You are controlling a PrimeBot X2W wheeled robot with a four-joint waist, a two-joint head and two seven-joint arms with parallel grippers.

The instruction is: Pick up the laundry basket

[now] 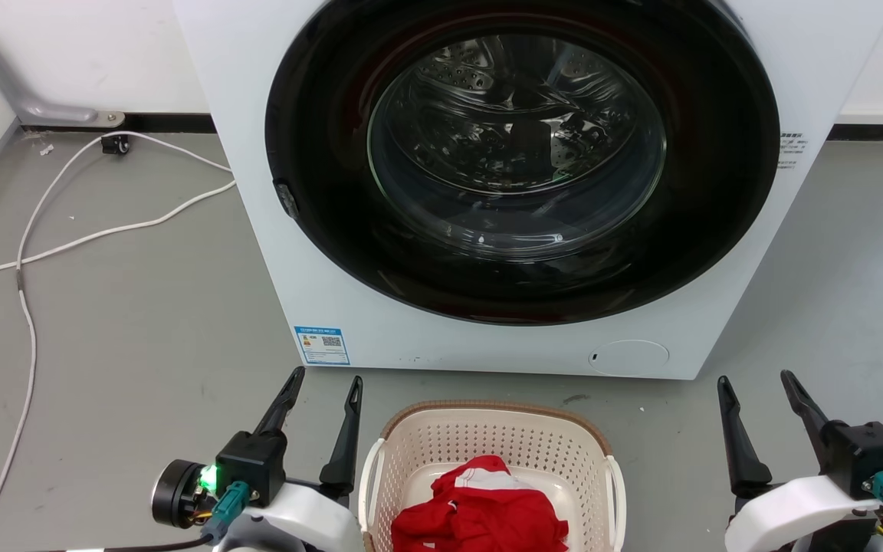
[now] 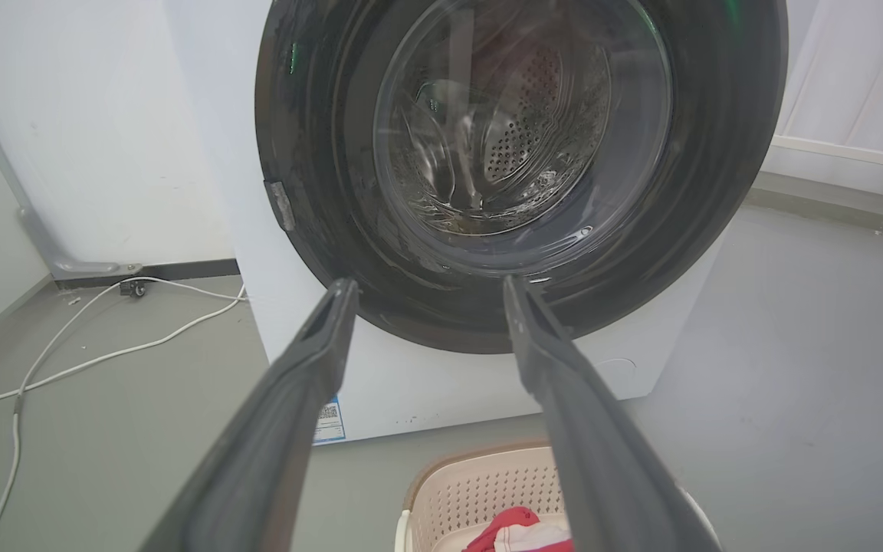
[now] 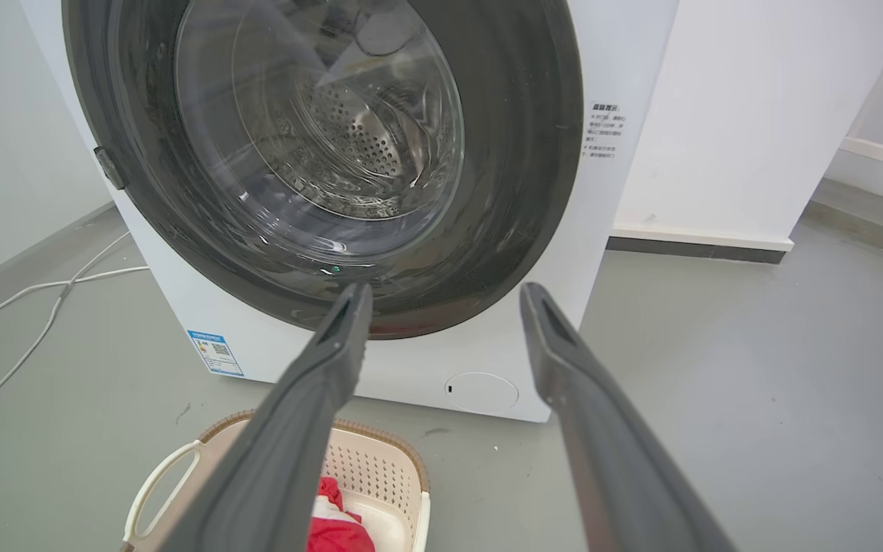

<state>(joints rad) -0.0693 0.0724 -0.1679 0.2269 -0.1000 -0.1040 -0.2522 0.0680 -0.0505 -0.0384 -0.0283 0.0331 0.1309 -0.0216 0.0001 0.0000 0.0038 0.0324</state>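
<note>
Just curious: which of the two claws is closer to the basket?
The left gripper: its inner finger stands beside the laundry basket; the right gripper has open floor between them.

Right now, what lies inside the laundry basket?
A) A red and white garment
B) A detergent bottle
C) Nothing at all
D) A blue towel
A: a red and white garment lies crumpled on the bottom of the laundry basket, which stands on the floor in front of the washing machine.
</note>
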